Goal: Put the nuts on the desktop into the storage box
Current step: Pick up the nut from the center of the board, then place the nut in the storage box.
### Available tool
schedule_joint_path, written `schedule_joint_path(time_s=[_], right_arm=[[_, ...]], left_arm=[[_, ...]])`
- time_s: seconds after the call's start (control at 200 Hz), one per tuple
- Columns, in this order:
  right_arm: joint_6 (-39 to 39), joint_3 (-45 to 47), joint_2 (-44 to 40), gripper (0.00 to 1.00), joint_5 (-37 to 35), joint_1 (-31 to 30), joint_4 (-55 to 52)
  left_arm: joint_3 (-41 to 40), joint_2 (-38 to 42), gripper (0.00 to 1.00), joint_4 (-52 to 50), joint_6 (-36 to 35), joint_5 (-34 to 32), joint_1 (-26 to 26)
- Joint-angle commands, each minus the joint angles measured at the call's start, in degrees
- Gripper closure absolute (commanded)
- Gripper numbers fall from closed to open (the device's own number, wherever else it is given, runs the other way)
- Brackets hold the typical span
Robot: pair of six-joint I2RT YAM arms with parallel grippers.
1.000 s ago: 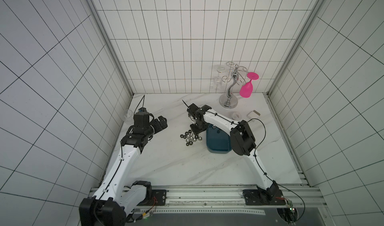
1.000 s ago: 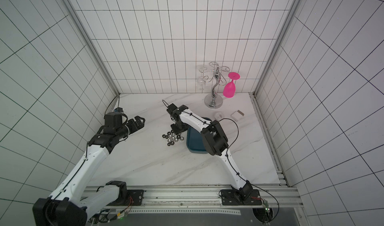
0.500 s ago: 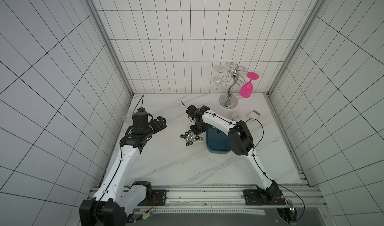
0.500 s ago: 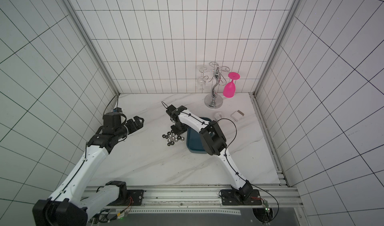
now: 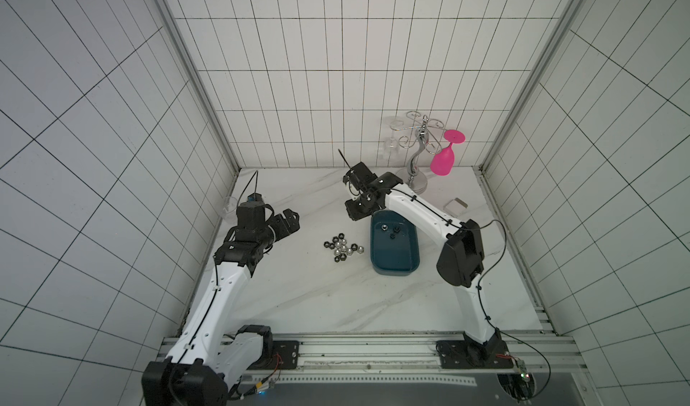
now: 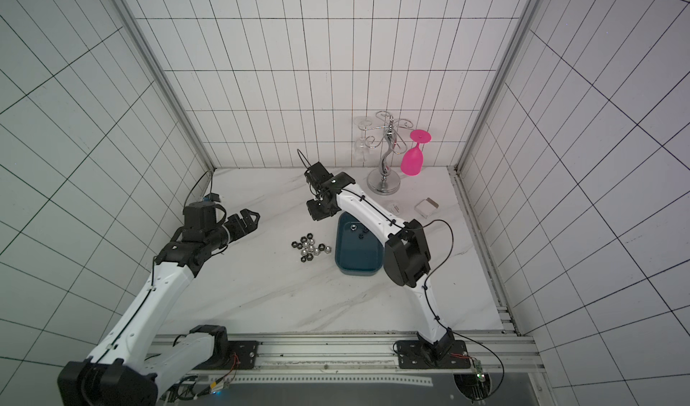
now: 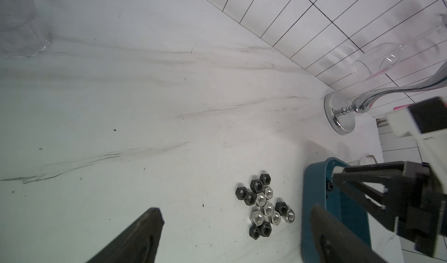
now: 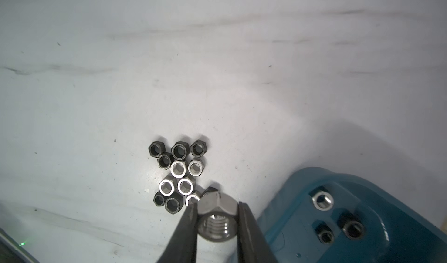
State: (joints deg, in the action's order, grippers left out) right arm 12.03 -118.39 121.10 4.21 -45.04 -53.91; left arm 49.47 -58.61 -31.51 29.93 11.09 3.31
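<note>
Several black and silver nuts [image 5: 343,249] [image 6: 311,249] lie bunched on the white desktop [image 5: 317,303], left of the teal storage box [image 5: 394,262] [image 6: 358,258]. In the right wrist view my right gripper [image 8: 216,205] is shut on one silver nut [image 8: 216,215], raised above the cluster [image 8: 179,174] beside the box rim [image 8: 302,184]. In the box lie one silver nut [image 8: 321,200] and two black ones [image 8: 353,229]. My left gripper [image 7: 234,209] [image 5: 289,223] hangs open and empty, left of the cluster [image 7: 263,206].
A chrome glass rack [image 5: 416,184] with a pink glass [image 5: 442,161] stands at the back right. A small white box [image 5: 456,203] and a clear jar [image 6: 394,208] sit behind the right arm. A clear glass [image 5: 229,208] stands by the left wall.
My right gripper has closed on a silver nut and risen well up from the cluster. The left arm has barely moved.
</note>
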Motion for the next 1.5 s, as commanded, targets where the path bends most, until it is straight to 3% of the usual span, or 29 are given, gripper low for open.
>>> schedule_joint_path(time_s=[0.0,0.25,0.645,1.279,1.494], right_arm=[[1.85,7.15,-4.75,0.76,-0.82,5.33,-0.11],[0.90,19.87,-8.16,0.76,-0.33,11.26,0.67],[-1.03,27.61,-5.99,0.75,-3.61,12.95,0.66],[-2.87,24.37,0.03,0.72,-5.69,14.01,-2.06],[-2.83,22.71,0.81,0.61,-4.83,14.01,-1.76]], left_arm=[[1.10,0.08,0.02,1.97,-1.01,4.38,0.49],[1.71,-3.52,0.02,5.23,-0.68,4.65,6.63],[3.56,-5.50,0.02,4.37,-0.60,2.93,6.80],[4.59,-5.05,0.02,0.92,-3.86,0.19,6.71],[3.41,-3.84,0.02,1.98,-3.57,-0.37,6.63]])
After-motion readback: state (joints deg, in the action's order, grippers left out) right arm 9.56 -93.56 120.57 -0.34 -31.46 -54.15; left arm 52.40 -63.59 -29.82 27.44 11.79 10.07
